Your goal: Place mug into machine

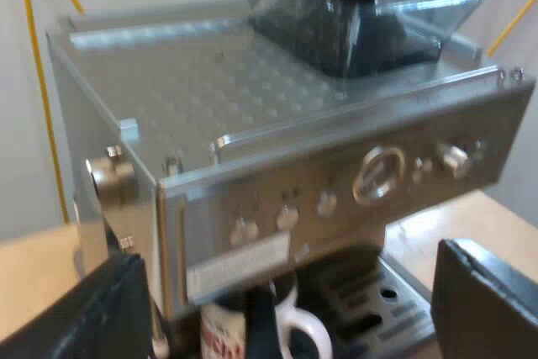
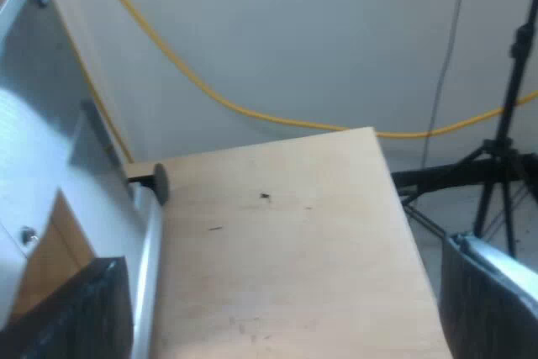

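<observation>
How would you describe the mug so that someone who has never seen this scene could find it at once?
Start at the silver espresso machine with the dark bean hopper on its top. In the recess under its row of knobs stands the mug. It is the only white thing there, with red lettering and a curved handle, among silver and dark metal.

Front panel sticker: a pale rectangular label (image 1: 239,265) on the front of the brushed-steel espresso machine (image 1: 193,90); its print is illegible.
Mug lettering: red letters on the white ceramic mug (image 1: 225,334) under that front, too blurred to read.
Readable text: none.
</observation>
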`<state>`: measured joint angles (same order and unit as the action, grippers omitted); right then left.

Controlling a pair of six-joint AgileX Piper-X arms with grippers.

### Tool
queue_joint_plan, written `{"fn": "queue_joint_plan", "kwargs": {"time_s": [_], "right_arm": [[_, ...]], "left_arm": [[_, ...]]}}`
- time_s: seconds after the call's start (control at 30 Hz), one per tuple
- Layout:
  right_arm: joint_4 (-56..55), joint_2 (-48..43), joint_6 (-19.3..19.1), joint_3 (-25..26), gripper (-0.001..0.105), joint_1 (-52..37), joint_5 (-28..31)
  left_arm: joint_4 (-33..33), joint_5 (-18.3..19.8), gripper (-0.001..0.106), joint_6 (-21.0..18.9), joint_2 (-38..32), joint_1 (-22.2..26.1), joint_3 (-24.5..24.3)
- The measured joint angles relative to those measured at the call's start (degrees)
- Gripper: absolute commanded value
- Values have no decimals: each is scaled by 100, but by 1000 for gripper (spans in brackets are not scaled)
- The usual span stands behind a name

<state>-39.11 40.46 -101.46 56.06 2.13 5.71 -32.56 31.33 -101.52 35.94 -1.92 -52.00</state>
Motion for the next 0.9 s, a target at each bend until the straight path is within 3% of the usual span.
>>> {"fn": "queue_joint_plan", "kwargs": {"time_s": [0.17,0.4,0.7,0.9], "right_arm": [[-232,-713,-84,-276,95,-231,-119],[-721,-1835,-269,-646,95,-231,-157],[-1187,-2952,-269,-1065,95,-231,-157],[-1653,-3631,-284,-1180,95,-231,-157]], "left_arm": [[-508,0,70,129,-357,0,0],[-1142,0,70,452,-1403,0,144],[-1937,0,70,455,-2663,0,740],[-2578,0,70,455,-3432,0,878]]}}
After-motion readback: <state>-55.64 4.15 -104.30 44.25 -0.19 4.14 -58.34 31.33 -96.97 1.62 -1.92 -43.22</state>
